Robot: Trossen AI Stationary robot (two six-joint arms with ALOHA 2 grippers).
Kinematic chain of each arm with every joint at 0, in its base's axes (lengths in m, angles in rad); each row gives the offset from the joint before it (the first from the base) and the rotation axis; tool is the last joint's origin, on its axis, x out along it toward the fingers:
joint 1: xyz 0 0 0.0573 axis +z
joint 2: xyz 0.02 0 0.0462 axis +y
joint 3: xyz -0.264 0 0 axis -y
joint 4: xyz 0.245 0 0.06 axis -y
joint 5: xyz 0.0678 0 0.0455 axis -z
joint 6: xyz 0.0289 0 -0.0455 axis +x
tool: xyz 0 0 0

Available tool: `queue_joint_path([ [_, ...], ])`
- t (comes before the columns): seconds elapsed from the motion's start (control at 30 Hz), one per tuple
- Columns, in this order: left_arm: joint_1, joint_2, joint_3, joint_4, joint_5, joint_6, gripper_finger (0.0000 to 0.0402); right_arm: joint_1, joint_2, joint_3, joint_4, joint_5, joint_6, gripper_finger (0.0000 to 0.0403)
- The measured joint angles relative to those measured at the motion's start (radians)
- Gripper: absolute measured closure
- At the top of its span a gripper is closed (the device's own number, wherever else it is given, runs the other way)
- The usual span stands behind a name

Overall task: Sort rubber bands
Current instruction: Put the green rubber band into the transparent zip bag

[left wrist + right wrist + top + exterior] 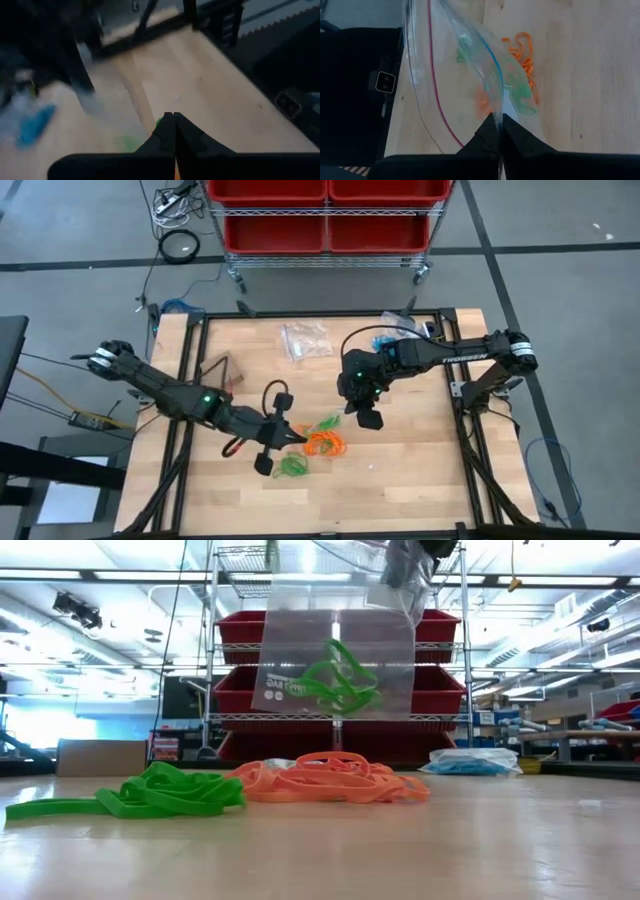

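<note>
A clear plastic bag [300,650] hangs above the table's middle with green rubber bands [338,680] inside it; my right gripper [497,120] is shut on it from above [368,420]. On the table below lie a heap of orange rubber bands [325,443] and a heap of green rubber bands [292,467], both also in the low view [330,780] [160,792]. My left gripper [298,438] hovers raised over these heaps, its fingers shut [173,117]. A speck of green [159,121] shows beside its tips. My left gripper is shut with a speck of green at its fingertips; the view is blurred and I cannot tell whether it holds a band. My right gripper pinches the bag's top edge [492,107] between its two fingers, coming slanting down from above. The bag hangs below the fingers, clear of the table, with the green bands low inside it.
A second clear bag [305,340] lies near the far edge. A bag with blue bands [470,762] lies at the far right. A cart with red bins [325,215] stands beyond the table. Bare wood shows toward the near edge.
</note>
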Motion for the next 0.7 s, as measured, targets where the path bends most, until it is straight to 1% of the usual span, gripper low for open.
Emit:
queue_joint_path([
  [0.1,0.011,0.007,0.035,-0.013,0.001,0.044,0.0401,0.000,0.000,0.000,0.003,0.002,0.000,0.0403],
  [0.3,0.042,0.008,0.076,-0.001,0.020,0.086,0.0401,-0.002,0.000,0.000,0.004,0.006,-0.001,0.0403],
  [0.57,0.085,0.016,0.081,0.100,0.097,0.128,0.0401,-0.016,0.000,0.000,0.010,0.006,-0.001,0.0403],
  [0.7,0.098,0.037,0.081,0.130,0.104,0.130,0.0401,-0.019,-0.001,0.000,0.017,0.006,0.000,0.0403],
])
